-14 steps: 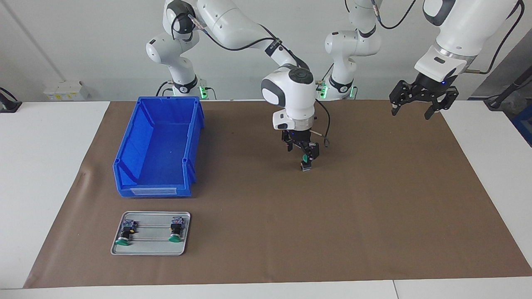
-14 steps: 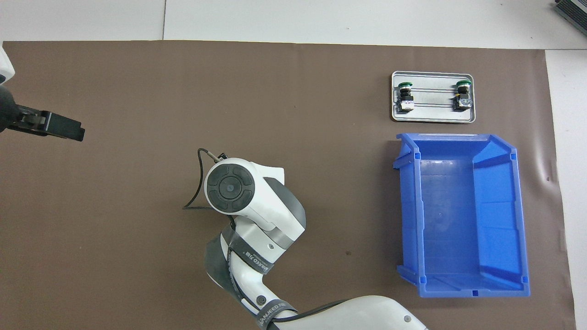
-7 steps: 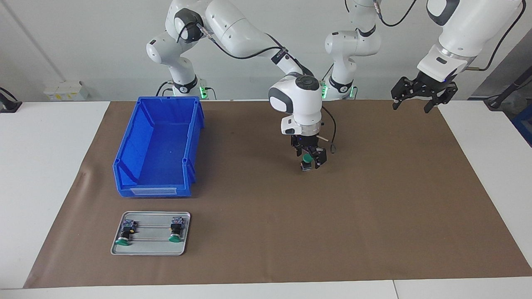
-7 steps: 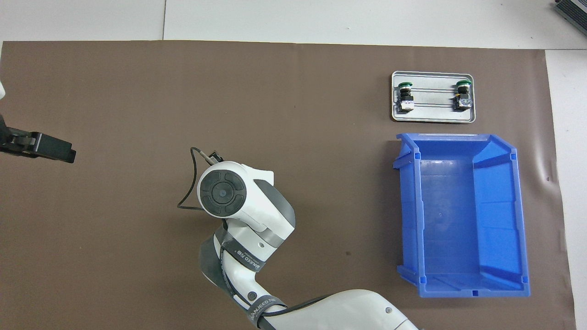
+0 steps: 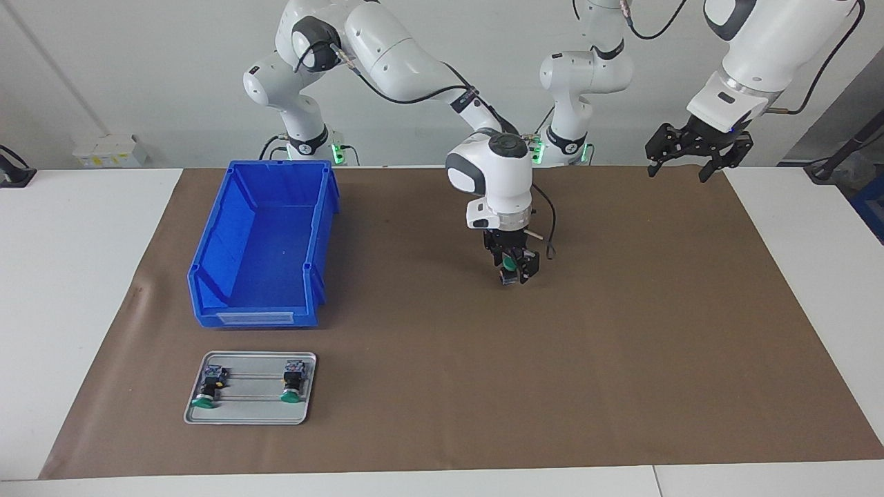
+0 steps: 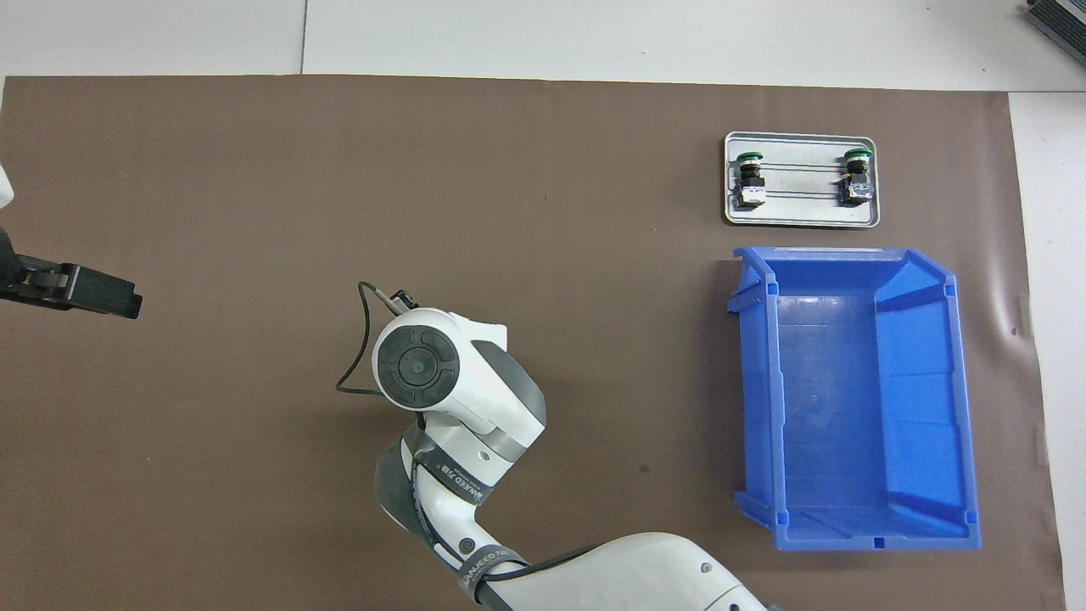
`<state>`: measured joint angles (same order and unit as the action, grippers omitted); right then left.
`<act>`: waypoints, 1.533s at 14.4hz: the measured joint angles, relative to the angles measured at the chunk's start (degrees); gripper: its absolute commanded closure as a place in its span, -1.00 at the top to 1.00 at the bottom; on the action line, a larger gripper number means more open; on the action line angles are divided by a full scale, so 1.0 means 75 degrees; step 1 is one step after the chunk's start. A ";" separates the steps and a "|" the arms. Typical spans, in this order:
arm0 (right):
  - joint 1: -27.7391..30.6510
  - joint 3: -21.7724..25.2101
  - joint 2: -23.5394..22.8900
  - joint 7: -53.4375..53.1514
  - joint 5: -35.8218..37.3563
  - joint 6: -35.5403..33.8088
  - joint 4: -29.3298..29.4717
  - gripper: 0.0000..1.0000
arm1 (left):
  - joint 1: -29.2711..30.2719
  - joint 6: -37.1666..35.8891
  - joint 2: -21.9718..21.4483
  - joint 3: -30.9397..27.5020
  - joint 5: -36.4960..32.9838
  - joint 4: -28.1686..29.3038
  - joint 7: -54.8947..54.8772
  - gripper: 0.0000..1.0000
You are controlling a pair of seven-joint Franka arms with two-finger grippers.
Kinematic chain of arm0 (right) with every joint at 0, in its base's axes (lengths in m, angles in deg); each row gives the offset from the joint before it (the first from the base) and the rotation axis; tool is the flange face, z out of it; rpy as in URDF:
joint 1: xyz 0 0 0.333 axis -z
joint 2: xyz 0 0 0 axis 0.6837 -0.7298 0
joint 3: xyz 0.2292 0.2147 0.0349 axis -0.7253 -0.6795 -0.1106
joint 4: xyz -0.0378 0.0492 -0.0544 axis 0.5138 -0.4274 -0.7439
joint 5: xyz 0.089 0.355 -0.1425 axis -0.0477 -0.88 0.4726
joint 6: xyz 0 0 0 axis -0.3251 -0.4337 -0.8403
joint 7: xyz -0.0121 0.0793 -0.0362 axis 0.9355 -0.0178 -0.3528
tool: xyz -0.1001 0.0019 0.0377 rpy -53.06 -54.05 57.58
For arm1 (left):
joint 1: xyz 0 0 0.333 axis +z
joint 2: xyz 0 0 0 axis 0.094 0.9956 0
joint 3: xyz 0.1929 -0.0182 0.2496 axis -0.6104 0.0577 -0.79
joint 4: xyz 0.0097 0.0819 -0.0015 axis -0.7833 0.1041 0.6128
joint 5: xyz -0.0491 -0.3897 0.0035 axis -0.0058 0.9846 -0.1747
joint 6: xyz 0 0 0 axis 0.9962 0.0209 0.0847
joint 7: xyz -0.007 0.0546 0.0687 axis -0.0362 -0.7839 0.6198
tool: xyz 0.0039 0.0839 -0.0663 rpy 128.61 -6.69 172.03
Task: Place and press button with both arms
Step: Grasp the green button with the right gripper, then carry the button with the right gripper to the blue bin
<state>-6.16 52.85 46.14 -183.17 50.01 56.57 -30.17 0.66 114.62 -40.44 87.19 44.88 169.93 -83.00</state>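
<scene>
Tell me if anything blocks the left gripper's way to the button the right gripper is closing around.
Nothing visible does. The right gripper is closing around the button on bare mat mid-table; the left gripper hangs over the mat's left-arm end, only open mat between.

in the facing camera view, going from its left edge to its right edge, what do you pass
Metal tray with two buttons, blue bin, right end effector closing around the button, left end effector waiting in the air.
</scene>
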 measured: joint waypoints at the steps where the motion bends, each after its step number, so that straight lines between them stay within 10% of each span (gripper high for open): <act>1: -0.0024 -0.0003 0.0000 0.0000 0.0000 0.0009 -0.0026 -0.99 | 0.0000 0.0016 0.0000 0.0000 0.0000 0.0000 0.0000 1.00; 12: 0.0223 0.0230 0.0825 0.1696 0.0008 -0.1347 0.0120 -1.00 | 0.0015 0.0664 0.0000 -0.0052 -0.0001 0.0046 -0.0001 1.00; 22: 0.4184 0.0297 0.3988 0.9608 0.0013 -0.4801 -0.0692 -1.00 | 0.0016 0.0664 0.0000 -0.0052 -0.0001 0.0060 -0.0001 1.00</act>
<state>25.22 55.08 76.05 -111.11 50.11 20.57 -35.36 0.77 119.59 -40.44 86.80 44.87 170.38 -83.00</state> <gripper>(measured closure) 0.656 0.000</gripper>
